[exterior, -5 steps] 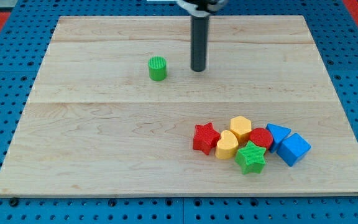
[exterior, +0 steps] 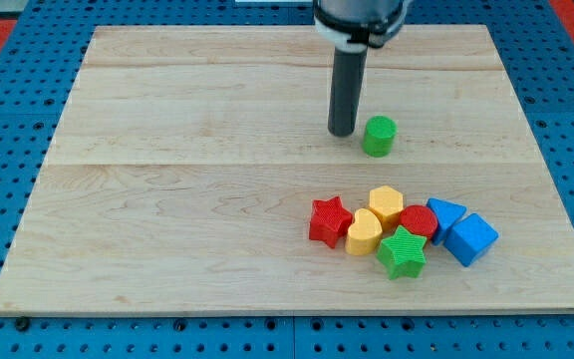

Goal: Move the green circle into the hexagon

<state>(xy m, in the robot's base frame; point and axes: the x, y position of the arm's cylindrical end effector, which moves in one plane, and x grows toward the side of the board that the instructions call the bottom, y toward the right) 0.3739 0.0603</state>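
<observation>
The green circle [exterior: 378,136] stands on the wooden board right of centre. My tip [exterior: 343,131] rests on the board just to its left, close to it or touching it. The yellow hexagon [exterior: 386,204] sits below the green circle, at the top of a cluster of blocks in the lower right. A stretch of bare board separates the green circle from the hexagon.
The cluster holds a red star [exterior: 329,220], a yellow heart [exterior: 364,232], a green star [exterior: 403,251], a red round block [exterior: 419,221] and two blue blocks [exterior: 446,213] [exterior: 472,238]. The board's right edge [exterior: 551,160] lies beyond them.
The green circle has moved from the upper left of centre to the right and slightly down. My tip has moved right and down and now stands on the circle's left side.
</observation>
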